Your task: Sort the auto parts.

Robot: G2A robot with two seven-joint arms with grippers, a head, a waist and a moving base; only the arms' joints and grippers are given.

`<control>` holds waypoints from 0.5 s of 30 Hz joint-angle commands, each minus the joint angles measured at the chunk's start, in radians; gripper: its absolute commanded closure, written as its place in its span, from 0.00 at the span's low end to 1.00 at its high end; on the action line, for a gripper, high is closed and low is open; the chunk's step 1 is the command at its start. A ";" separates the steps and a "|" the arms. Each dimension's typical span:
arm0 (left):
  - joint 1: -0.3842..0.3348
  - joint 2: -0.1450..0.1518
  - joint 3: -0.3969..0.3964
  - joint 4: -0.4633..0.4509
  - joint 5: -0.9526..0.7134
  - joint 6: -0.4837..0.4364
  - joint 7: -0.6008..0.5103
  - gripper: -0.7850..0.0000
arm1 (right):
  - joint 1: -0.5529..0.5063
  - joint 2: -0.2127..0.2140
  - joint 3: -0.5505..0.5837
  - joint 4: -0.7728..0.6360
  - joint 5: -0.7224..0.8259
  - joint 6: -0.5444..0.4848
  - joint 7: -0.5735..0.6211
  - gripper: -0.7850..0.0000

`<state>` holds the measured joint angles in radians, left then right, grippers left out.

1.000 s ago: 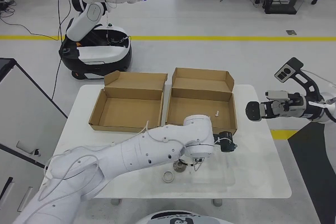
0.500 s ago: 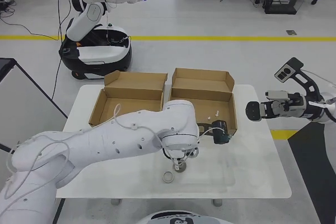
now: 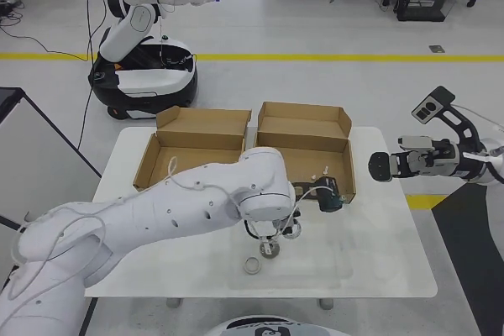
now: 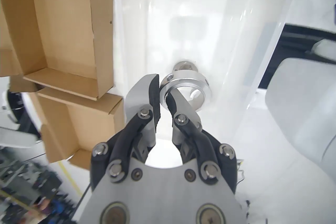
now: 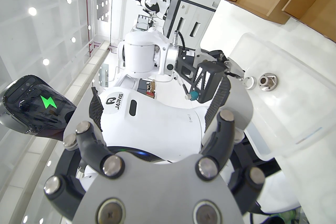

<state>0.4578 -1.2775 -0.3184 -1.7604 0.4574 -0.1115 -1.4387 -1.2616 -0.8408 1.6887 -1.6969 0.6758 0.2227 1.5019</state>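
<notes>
Silver metal ring collar [image 4: 183, 80] is over the clear plastic tray [image 4: 278, 25] on the white table [image 3: 395, 252], just beside a flanged metal hub [image 4: 183, 67]. The left tool [image 4: 162, 92] is clamped on the ring's wall, one finger inside. The right tool [image 5: 157, 96], fingers apart, hangs beyond the table's right edge.

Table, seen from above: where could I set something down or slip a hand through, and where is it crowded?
Bare: the table strip between the right-hand cardboard box and the table's right edge, and the floor of the left-hand box. Crowded: the middle, where the left gripper pinches a metal ring in the clear tray beside a flanged part.
</notes>
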 commanded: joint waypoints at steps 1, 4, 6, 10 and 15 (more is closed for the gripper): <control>0.043 0.025 -0.052 -0.003 -0.032 0.011 0.032 1.00 | 0.000 0.000 0.000 0.000 0.000 0.000 0.000 0.00; 0.126 0.074 -0.144 -0.033 -0.073 0.003 0.065 1.00 | 0.000 0.000 0.000 0.000 0.000 0.000 0.000 0.00; 0.189 0.109 -0.211 -0.065 -0.088 -0.011 0.074 1.00 | 0.000 0.000 0.000 0.000 0.000 0.000 0.000 0.00; 0.328 0.174 -0.363 -0.138 -0.131 -0.068 0.109 1.00 | 0.000 0.000 0.000 0.000 0.000 0.000 0.000 0.00; 0.498 0.233 -0.556 -0.202 -0.232 -0.169 0.191 1.00 | 0.000 0.000 0.000 0.000 0.000 0.000 0.000 0.00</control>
<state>0.9195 -1.0528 -0.8334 -1.9544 0.2543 -0.2557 -1.2674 -1.2616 -0.8407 1.6888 -1.6969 0.6757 0.2227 1.5019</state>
